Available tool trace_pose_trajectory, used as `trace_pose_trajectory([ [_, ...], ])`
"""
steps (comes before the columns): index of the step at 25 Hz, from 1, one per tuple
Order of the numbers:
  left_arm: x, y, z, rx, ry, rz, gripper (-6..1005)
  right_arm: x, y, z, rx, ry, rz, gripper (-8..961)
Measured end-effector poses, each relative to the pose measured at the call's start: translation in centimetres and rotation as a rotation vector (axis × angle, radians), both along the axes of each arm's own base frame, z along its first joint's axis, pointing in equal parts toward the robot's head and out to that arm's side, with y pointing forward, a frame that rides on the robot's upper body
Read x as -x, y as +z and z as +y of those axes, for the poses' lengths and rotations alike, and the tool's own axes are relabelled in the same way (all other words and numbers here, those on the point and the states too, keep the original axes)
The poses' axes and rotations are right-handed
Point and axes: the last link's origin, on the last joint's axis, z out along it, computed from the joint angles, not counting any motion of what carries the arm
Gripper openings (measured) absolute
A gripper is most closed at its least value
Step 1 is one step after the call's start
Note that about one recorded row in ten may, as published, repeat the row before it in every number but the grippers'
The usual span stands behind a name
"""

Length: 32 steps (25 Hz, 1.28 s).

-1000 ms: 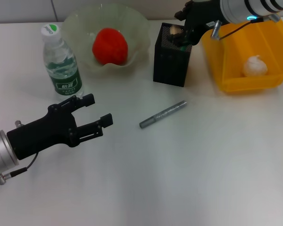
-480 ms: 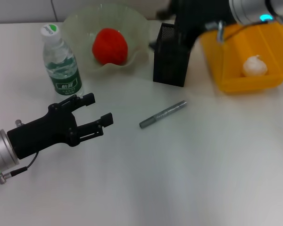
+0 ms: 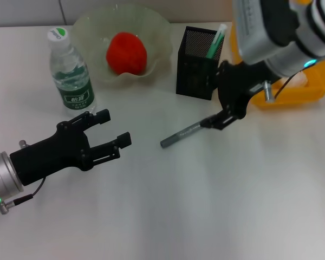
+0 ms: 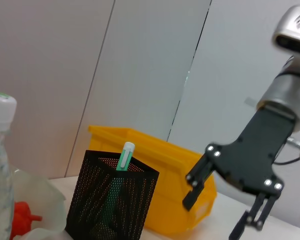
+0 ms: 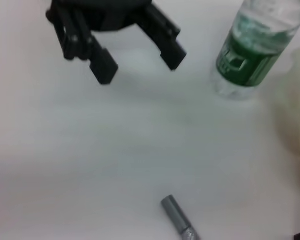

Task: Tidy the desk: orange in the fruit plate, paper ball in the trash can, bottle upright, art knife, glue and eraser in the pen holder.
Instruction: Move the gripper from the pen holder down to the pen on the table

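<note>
The grey art knife point(image 3: 187, 132) lies flat on the white desk, its tip also in the right wrist view point(image 5: 178, 218). My right gripper point(image 3: 223, 120) hangs open at the knife's far end, its fingers point(image 4: 194, 181) spread wide. The black mesh pen holder point(image 3: 197, 65) holds the green-white glue point(image 3: 216, 40). The orange point(image 3: 126, 51) rests in the fruit plate point(image 3: 154, 27). The bottle point(image 3: 70, 70) stands upright. My left gripper point(image 3: 114, 127) is open and empty, near the bottle. The paper ball is partly visible in the trash can; the eraser is out of view.
The yellow trash can point(image 3: 284, 98) stands at the back right, largely covered by my right arm. In the right wrist view, the left gripper point(image 5: 140, 67) and the bottle point(image 5: 255, 50) lie beyond the knife.
My right gripper left the top of the pen holder and came down towards me to the knife's end. The glue now stands in the holder. The left arm has not moved.
</note>
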Motion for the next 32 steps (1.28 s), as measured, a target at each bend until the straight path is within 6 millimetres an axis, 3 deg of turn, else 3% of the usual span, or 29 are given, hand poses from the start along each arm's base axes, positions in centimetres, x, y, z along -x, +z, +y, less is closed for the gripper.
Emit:
trace_pose_trajectory([
  [13, -0.1, 0.0, 0.1, -0.001, 0.007, -0.007, 859, -3.1, -3.0, 0.6, 0.01, 0.017, -0.032, 659],
  [25, -0.2, 0.0, 0.3, -0.004, 0.006, -0.007, 859, -4.2, -4.6, 1.0, -0.042, 0.006, -0.005, 631],
  [31, -0.2, 0.1, 0.3, -0.005, 0.006, -0.007, 859, -4.5, -4.9, 1.0, -0.046, -0.009, -0.004, 419],
  [32, -0.2, 0.1, 0.3, -0.005, 0.006, -0.007, 859, -4.5, -4.9, 1.0, -0.046, -0.009, -0.004, 419],
])
